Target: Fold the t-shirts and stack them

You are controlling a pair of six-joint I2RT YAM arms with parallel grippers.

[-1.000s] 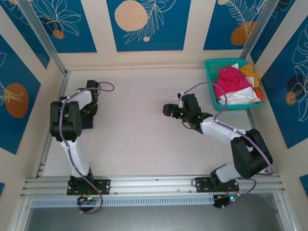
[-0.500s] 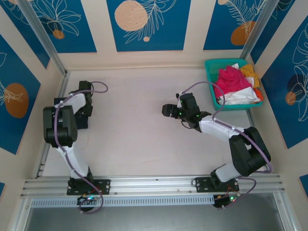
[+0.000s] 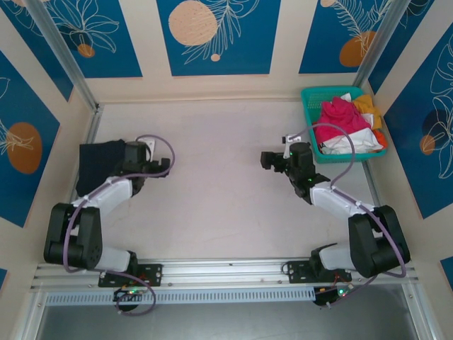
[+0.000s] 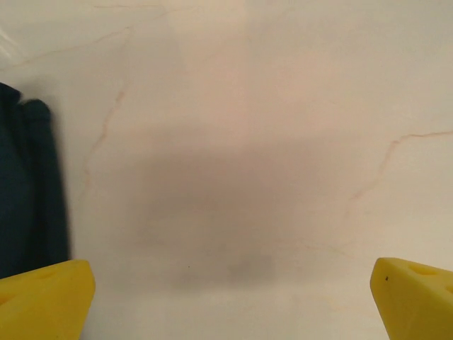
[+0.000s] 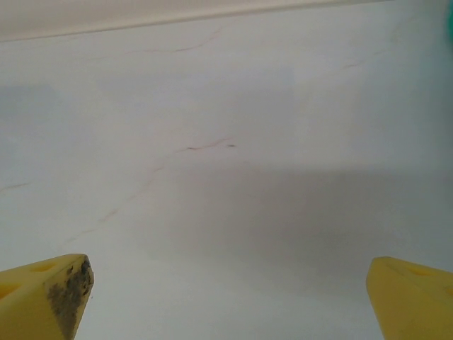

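Note:
A dark navy t-shirt lies folded at the table's left edge; its edge shows at the left in the left wrist view. My left gripper hovers just right of it, open, with only bare table between its yellow fingertips. A magenta-pink t-shirt, a white one and an orange-yellow one are piled in the teal basket. My right gripper is open and empty over bare table, left of the basket.
The basket stands at the back right corner against the wall. Metal frame posts run along both side walls. A rail carries both arm bases at the near edge. The table lies bare between the arms.
The left arm has drawn back off the navy shirt up and to the right, uncovering it. The right gripper has shifted to the right, closer to the basket.

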